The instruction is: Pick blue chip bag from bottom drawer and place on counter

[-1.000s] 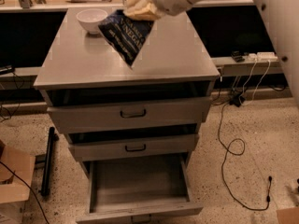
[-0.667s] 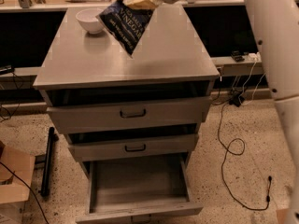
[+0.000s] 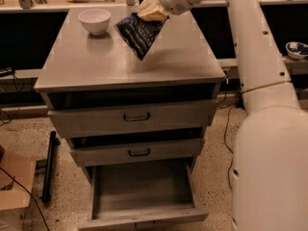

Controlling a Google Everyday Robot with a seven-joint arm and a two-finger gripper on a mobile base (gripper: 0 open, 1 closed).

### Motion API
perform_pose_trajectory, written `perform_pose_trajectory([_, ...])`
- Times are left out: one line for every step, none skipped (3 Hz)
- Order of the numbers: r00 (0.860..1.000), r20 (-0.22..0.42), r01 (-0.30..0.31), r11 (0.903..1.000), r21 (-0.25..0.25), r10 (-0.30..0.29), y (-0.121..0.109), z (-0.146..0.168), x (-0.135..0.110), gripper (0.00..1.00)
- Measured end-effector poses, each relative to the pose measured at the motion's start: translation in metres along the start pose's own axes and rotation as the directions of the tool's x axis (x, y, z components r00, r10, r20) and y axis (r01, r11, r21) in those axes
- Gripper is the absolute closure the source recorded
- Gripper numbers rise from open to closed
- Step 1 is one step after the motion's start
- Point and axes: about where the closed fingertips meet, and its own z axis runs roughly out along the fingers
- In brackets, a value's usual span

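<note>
Claw [image 3: 153, 9] of mine sits at the top centre of the frame, opening at the upper edge of the blue chip bag [image 3: 138, 33]. The bag is tilted below it, with its lower corner pointing down over the middle of the worktop [image 3: 192, 64]. A second ago I held the bag a little further left. Since then it has drifted right, away from the white bowl [image 3: 95, 20] at the upper left of the worktop. I cannot tell whether the bag's lower corner already touches the metal, though it looks just above it. My arm [image 3: 255, 47] runs down the right side of the frame and fills far more of it than before, so the whole reach has swung in over the cabinet. Lower down, the two wider drawers [image 3: 136, 115] are pushed mostly in. At the bottom of the frame the bottom drawer [image 3: 142, 189] stands pulled out, and the bag is not in it. I judge the picking done and the carry nearly so, since the bag is over the worktop, apart from the bowl. What remains is to finish letting it go. The tilt is the risk: a crinkly bag landing on one corner may flop toward the front edge.
</note>
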Motion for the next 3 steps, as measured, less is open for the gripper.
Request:
perform_pose_trajectory([0.997, -0.009, -0.083, 0.9955, -0.045, 0.083, 0.007, 0.032, 0.046, 0.32])
perform_pose_trajectory([0.995, -0.010, -0.102, 0.9936, -0.050, 0.101, 0.007, 0.039, 0.058, 0.08])
perform_pose_trajectory([0.995, -0.010, -0.102, 0.9936, -0.050, 0.101, 0.007, 0.039, 0.058, 0.00])
